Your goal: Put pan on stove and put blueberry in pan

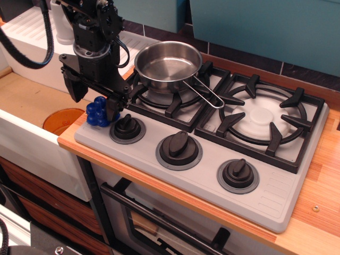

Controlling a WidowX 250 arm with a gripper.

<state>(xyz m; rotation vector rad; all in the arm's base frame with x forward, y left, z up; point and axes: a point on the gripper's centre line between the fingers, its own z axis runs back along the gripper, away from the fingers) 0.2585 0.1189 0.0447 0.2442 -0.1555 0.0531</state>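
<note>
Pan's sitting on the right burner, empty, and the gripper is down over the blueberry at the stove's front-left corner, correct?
Not quite: the pan sits on the left burner of the stove, not the right, as the observation.image view shows. The rest holds: it is empty, and the open gripper is down over the blueberry at the front-left corner.

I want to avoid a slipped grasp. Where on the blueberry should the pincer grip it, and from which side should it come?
Grip the blueberry across its bumpy middle, coming from straight above. It sits low at the stove's front-left corner, with a knob close on its right, so a sideways approach looks crowded. The open pincer already straddles it.
</note>
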